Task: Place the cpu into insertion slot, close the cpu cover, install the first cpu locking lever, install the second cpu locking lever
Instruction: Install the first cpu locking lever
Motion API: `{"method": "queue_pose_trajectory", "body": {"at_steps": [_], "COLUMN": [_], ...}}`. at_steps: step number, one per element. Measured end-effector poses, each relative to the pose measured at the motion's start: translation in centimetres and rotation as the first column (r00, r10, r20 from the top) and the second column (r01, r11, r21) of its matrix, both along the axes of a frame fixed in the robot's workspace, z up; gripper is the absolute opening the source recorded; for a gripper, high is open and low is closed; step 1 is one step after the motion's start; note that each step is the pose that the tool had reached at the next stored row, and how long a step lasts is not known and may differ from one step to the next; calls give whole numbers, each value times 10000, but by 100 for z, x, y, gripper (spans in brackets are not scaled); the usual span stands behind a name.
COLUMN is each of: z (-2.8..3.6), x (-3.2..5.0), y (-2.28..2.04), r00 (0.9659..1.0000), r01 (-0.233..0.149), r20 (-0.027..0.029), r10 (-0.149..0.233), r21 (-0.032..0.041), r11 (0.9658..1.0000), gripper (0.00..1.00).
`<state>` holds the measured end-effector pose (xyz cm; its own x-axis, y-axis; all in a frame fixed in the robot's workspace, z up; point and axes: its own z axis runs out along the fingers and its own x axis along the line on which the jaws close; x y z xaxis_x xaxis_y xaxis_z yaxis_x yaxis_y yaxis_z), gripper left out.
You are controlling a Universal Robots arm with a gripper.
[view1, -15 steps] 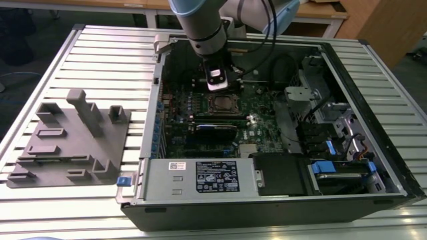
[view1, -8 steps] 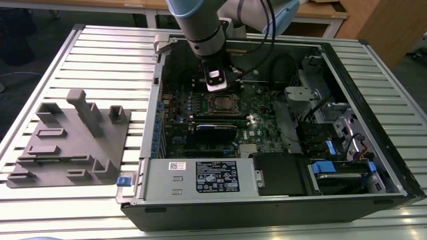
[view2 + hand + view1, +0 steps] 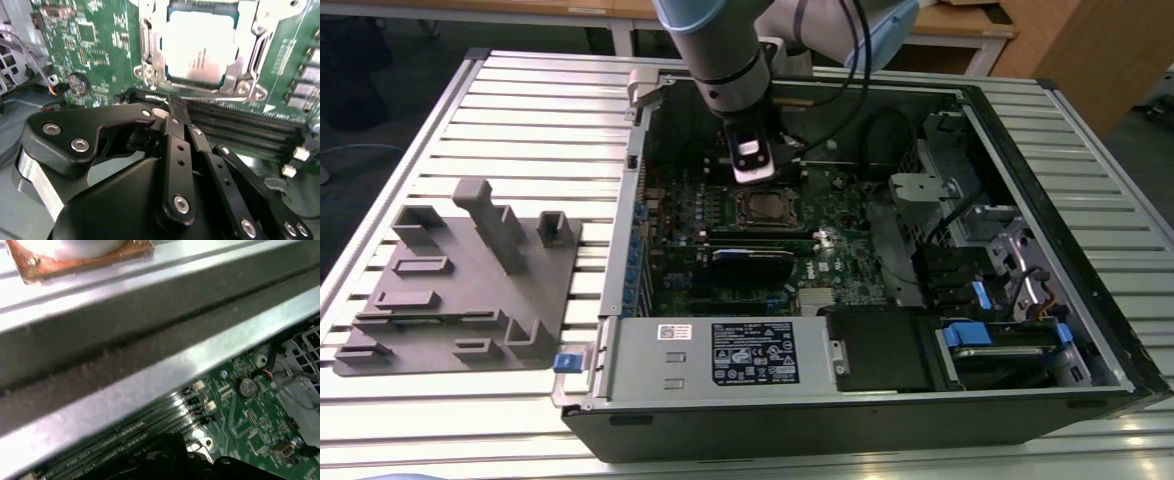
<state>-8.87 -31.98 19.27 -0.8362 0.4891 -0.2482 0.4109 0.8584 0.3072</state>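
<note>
Silvery square cpu lies framed by metal cpu cover.

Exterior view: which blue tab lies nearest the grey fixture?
The blue tab at the outer corner of the case, beside the grey fixture; the other blue tabs sit inside it at the exterior view's right.

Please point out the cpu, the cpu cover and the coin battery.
Square silver-grey cpu (image 3: 200, 45), second wrist view, middle of its top.
Thin silvery cpu cover (image 3: 247, 37), second wrist view, frame strip beside its window.
Round dark coin battery (image 3: 77, 83), second wrist view, its face.
</note>
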Motion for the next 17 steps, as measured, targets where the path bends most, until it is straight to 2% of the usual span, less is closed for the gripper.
{"method": "queue_pose_trajectory", "body": {"at_steps": [2, 3, 4, 5, 10, 14, 17], "z": [-1, -4, -10, -14, -12, 73, 98], "x": [0, 0, 0, 0, 0, 0, 0], "y": [0, 0, -1, -1, -1, 0, 0], "r00": [10000, 10000, 10000, 10000, 10000, 10000, 10000], "r01": [1, 1, 1, 0, -1, 1, 2], "r20": [0, 1, 2, 1, -1, 0, 0], "r10": [-1, -1, -1, 0, 0, -1, -2], "r21": [-327, -451, -523, -556, -557, -495, -451], "r11": [9995, 9990, 9986, 9985, 9985, 9988, 9990], "gripper": [11, 11, 11, 11, 11, 11, 11]}}
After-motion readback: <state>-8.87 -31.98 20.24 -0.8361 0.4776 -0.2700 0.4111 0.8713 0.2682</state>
